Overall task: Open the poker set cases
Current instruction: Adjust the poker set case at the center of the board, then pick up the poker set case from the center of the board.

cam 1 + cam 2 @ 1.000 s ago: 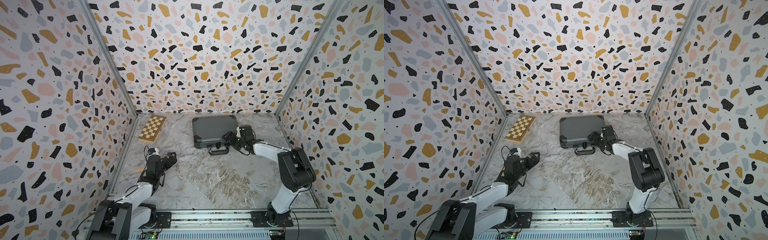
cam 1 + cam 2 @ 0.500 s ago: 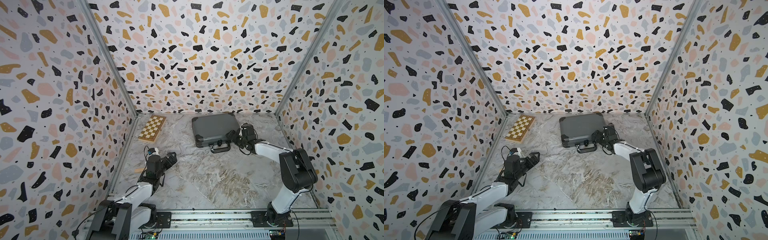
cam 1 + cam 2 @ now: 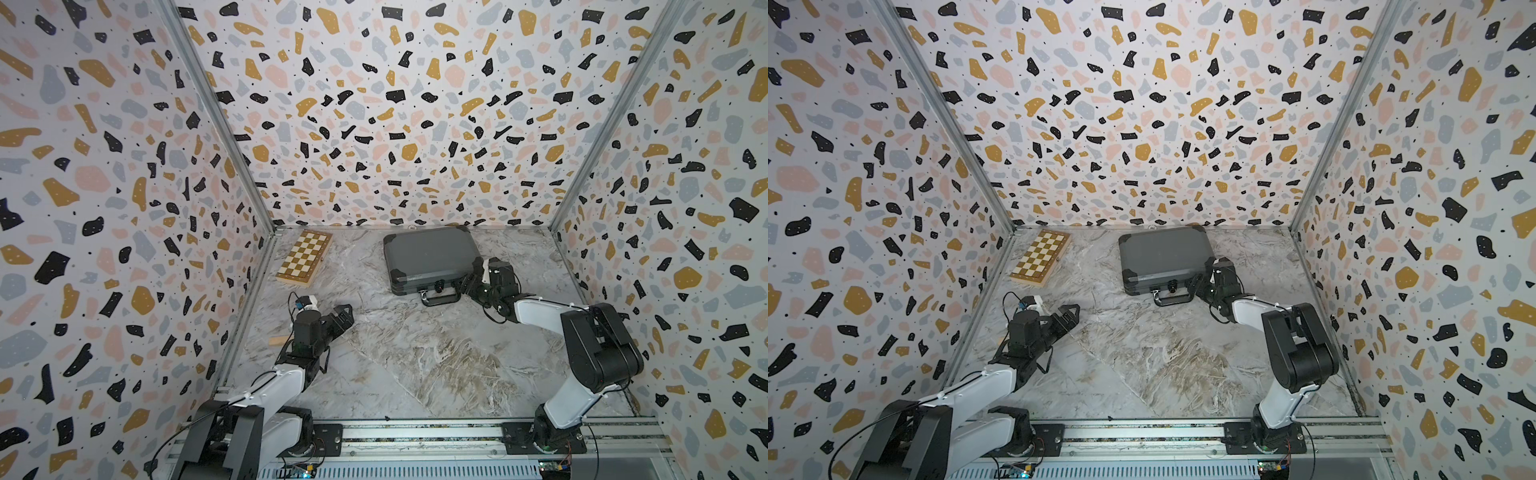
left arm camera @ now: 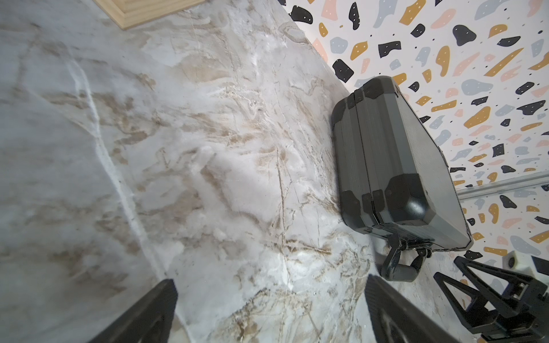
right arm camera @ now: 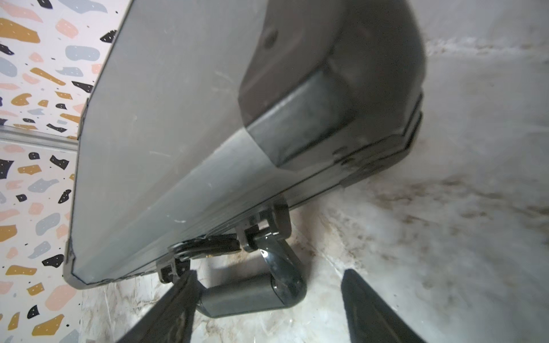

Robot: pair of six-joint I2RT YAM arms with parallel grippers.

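Nearest, left arm [image 3: 307,332]: low over the marble desk [image 3: 415,357], by the left wall, well apart from the case.
Left jaws: spread wide with nothing in them; the left wrist view shows only bare desk between the fingers [image 4: 148,314].
Wooden block [image 3: 276,340]: small and tan, on the desk just beside the left arm.
Right arm [image 3: 540,311]: stretched low, with its wrist at the case's front right corner.
Right jaws: apart, clamping nothing. In the right wrist view the handle's bar lies between the fingers, close to one and clear of the other; contact cannot be told.
Handle [image 3: 440,298]: black, folded out onto the desk from the case's front edge.
Poker set case [image 3: 432,257]: dark grey with black corner caps, flat on the desk near the back wall, right of centre, lid down.
Chessboard box [image 3: 304,257]: tan, checkered, in the back left corner, apart from the case.
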